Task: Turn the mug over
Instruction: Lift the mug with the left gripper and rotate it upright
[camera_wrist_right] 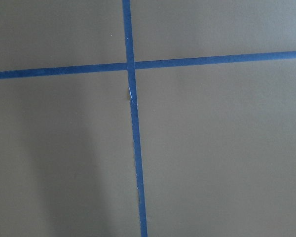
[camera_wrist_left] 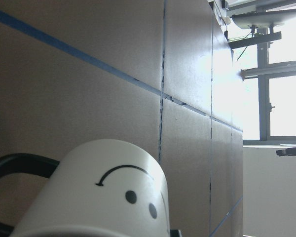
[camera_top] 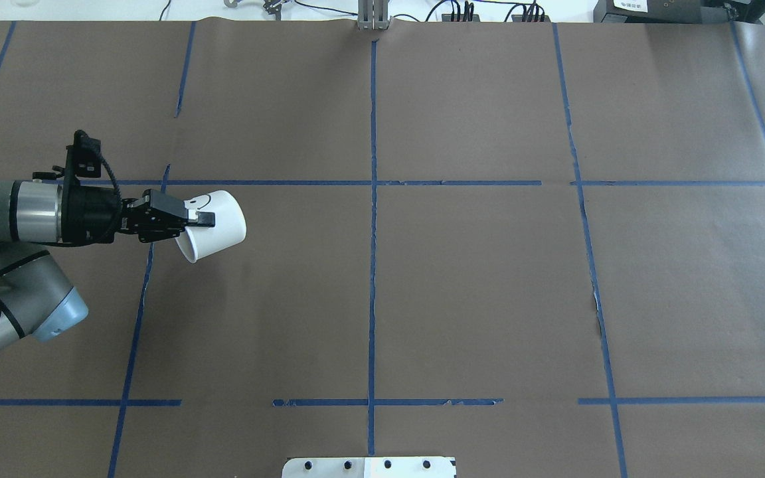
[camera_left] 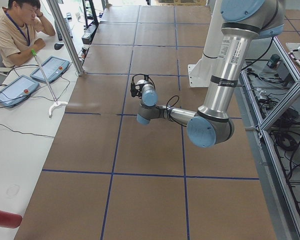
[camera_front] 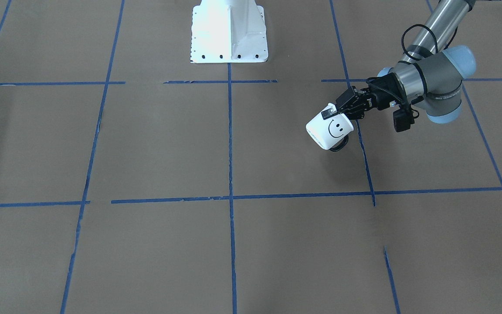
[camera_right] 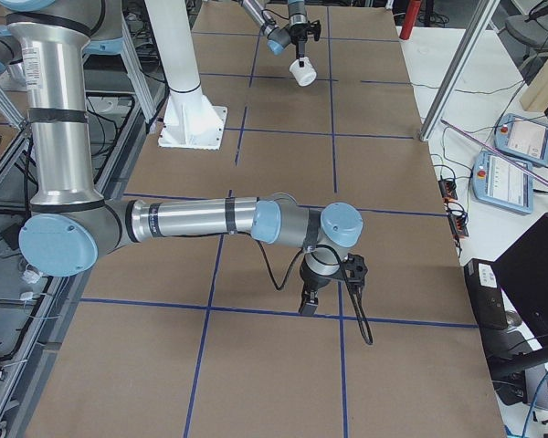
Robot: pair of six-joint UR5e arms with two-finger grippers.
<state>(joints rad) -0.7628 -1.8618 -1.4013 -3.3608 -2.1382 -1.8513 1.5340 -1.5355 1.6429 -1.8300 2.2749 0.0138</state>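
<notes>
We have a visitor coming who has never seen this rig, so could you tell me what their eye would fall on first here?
The white mug with its black smiley face stands out first: the left gripper clamps its rim and holds it tilted off the table, on the robot's left side. Around it spreads brown paper crossed by blue tape lines, and the right arm reaches low over a tape crossing at the other end.

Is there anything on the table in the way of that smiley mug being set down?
Nothing visible. The left gripper clamps the mug by its rim, tilted above the table, where only flat blue tape lines lie near it.
</notes>
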